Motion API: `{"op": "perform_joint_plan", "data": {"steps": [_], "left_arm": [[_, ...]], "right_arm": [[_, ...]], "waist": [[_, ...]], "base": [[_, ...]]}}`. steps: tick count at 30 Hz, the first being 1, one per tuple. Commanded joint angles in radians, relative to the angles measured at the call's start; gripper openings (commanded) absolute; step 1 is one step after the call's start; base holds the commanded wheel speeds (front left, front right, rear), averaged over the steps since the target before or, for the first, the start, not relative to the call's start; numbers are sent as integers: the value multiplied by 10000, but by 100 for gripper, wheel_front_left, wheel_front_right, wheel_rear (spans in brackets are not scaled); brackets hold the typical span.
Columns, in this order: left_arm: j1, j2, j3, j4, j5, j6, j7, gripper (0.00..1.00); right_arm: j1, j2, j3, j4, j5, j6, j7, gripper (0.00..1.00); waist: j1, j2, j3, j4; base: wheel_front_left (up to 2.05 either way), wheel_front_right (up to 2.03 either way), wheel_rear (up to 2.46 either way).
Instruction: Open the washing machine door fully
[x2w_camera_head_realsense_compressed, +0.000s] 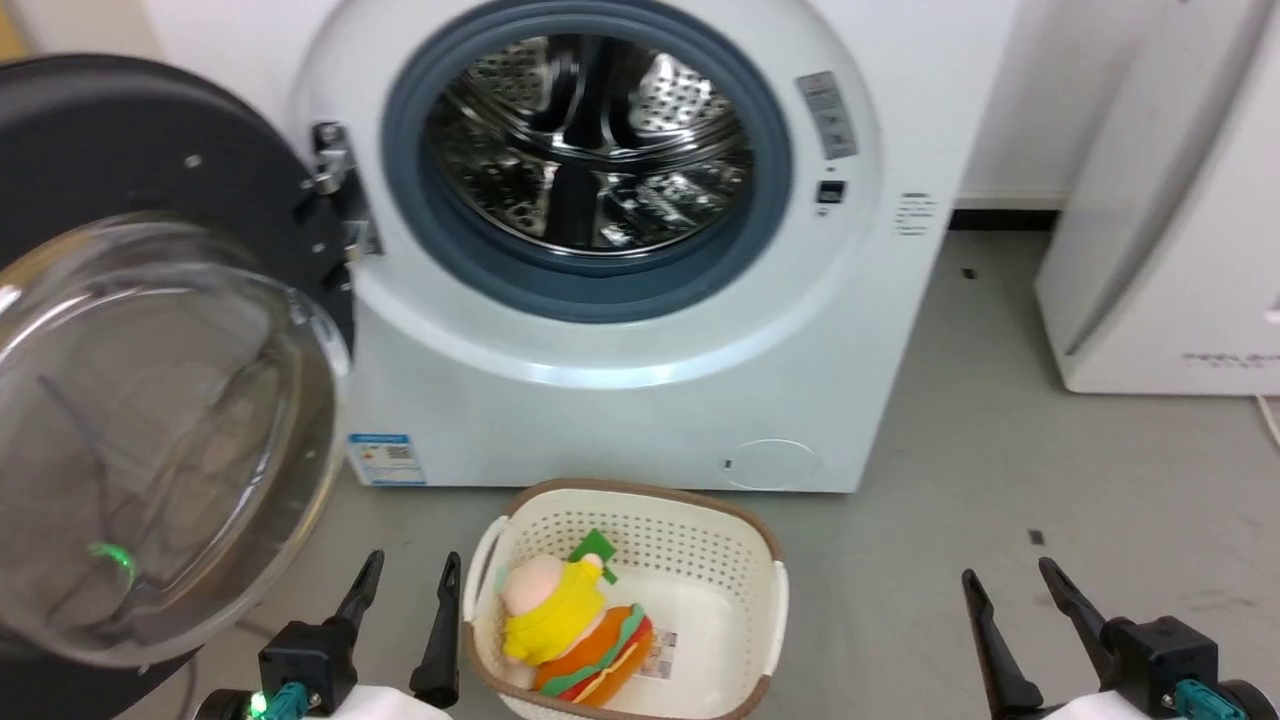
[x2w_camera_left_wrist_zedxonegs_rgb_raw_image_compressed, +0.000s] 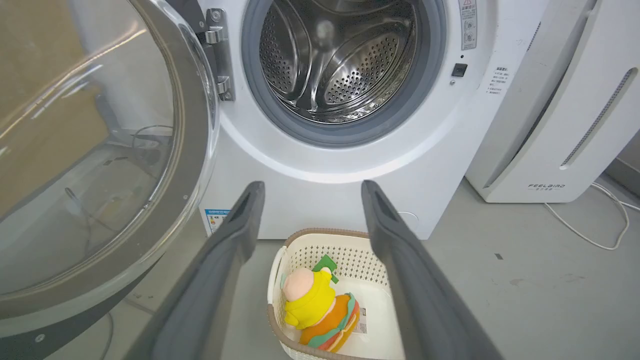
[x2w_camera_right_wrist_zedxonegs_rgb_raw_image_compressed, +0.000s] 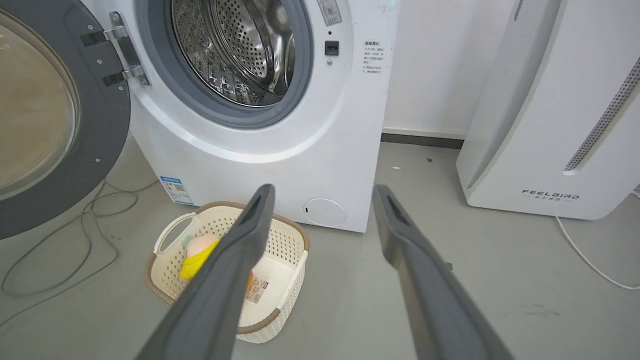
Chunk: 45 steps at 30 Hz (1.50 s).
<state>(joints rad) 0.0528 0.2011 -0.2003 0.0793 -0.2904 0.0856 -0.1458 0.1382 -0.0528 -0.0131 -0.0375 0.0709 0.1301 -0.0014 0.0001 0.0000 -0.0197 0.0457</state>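
The white washing machine (x2w_camera_head_realsense_compressed: 640, 400) stands ahead with its steel drum (x2w_camera_head_realsense_compressed: 590, 140) exposed. Its door (x2w_camera_head_realsense_compressed: 150, 420) is swung wide out to the left on its hinge (x2w_camera_head_realsense_compressed: 335, 190), the clear glass bowl bulging toward me. The same door (x2w_camera_left_wrist_zedxonegs_rgb_raw_image_compressed: 100, 150) shows in the left wrist view and again (x2w_camera_right_wrist_zedxonegs_rgb_raw_image_compressed: 45, 115) in the right wrist view. My left gripper (x2w_camera_head_realsense_compressed: 410, 570) is open at the lower left, just right of the door's bowl and touching nothing. My right gripper (x2w_camera_head_realsense_compressed: 1005, 575) is open at the lower right over bare floor. In each wrist view the fingers (x2w_camera_left_wrist_zedxonegs_rgb_raw_image_compressed: 235, 235) (x2w_camera_right_wrist_zedxonegs_rgb_raw_image_compressed: 250, 235) hold nothing.
A cream basket (x2w_camera_head_realsense_compressed: 700, 530) with a yellow plush toy (x2w_camera_head_realsense_compressed: 555, 610) and a burger plush sits on the floor before the machine, between my grippers. A white FEELBIRD appliance (x2w_camera_head_realsense_compressed: 1170, 250) stands at the right. Cables (x2w_camera_right_wrist_zedxonegs_rgb_raw_image_compressed: 65, 240) lie on the floor under the door.
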Motion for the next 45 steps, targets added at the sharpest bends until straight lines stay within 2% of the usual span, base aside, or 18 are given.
{"op": "perform_joint_plan", "data": {"steps": [1, 8, 20, 21, 45], "left_arm": [[-112, 11, -10, 121, 35, -16, -52, 100], [-82, 9, -64, 409, 10, 32, -151, 100], [-73, 38, -128, 584, 4, 153, -298, 100], [-4, 5, -126, 558, -2, 121, -224, 0], [-84, -231, 199, 346, 447, -30, 41, 0]], "right_arm": [[130, 26, 71, -67, -41, 6, -4, 100], [132, 26, 187, -43, 13, 6, -50, 100], [69, 26, 226, 19, 15, 6, -112, 100], [3, 0, 211, 6, 3, 0, -46, 0], [-216, 4, 189, 63, -107, 1, -27, 0]], "waist": [[-1, 0, 28, -283], [-1, 0, 66, -436], [-1, 0, 75, -279], [0, 0, 76, -280], [0, 0, 95, -307]], "base": [[0, 0, 0], [0, 0, 0], [0, 0, 0], [0, 0, 0], [0, 0, 0]]}}
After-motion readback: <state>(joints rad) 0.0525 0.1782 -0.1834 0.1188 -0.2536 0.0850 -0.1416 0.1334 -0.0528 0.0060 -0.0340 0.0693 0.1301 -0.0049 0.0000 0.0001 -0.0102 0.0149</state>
